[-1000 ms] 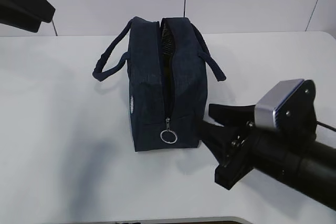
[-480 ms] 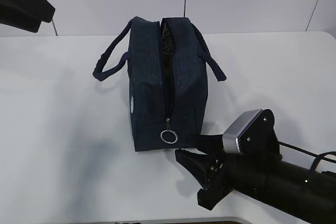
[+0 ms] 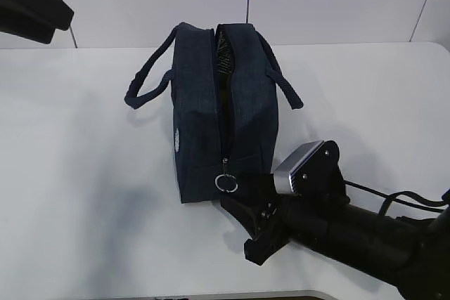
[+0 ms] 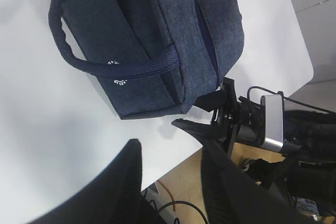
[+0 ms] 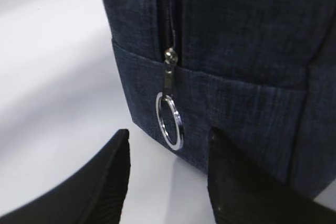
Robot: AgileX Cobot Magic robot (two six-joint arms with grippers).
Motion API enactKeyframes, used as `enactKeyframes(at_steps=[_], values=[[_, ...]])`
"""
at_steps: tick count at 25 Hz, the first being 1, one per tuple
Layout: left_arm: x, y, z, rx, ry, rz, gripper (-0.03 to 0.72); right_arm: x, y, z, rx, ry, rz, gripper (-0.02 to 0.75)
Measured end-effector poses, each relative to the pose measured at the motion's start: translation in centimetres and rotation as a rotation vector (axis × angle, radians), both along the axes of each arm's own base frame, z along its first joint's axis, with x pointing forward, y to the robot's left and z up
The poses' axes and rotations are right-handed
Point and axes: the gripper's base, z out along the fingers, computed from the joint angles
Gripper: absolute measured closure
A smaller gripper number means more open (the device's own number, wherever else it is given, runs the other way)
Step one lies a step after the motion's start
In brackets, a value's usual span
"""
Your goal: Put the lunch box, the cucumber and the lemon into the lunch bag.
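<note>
the lunch bag (image 3: 221, 114) stands upright on the white tabletop (image 3: 84, 173), its top zipper parted and the ring pull (image 3: 226, 183) hanging at the near end (both handles drooping to the sides). the right pincer (image 3: 242, 205) sits low just before that end, its jaws apart and empty, the ring between and just beyond its fingertips (image 5: 113, 174). the left pincer (image 4: 168, 182) hangs released above the tabletop, well apart from the bag.

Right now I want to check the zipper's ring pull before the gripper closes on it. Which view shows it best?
The right wrist view: the ring pull hangs close up, just beyond the open right gripper. The exterior view shows it small; the left wrist view does not show it.
</note>
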Motion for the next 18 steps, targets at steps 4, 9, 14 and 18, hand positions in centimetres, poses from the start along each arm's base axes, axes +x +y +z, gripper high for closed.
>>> enactKeyframes(at_steps=[4,9,14,18], values=[[0.0,0.0,0.0,0.000,0.000,0.000,0.433,0.6,0.4,-0.1,0.005,-0.008,0.008,0.369],[0.0,0.0,0.0,0.000,0.000,0.000,0.434,0.9,1.2,0.0,0.016,-0.025,0.062,0.369],[0.0,0.0,0.0,0.000,0.000,0.000,0.434,1.0,1.5,0.0,0.026,-0.021,0.082,0.369],[0.0,0.0,0.0,0.000,0.000,0.000,0.434,1.2,1.8,0.3,0.052,-0.008,0.100,0.369]])
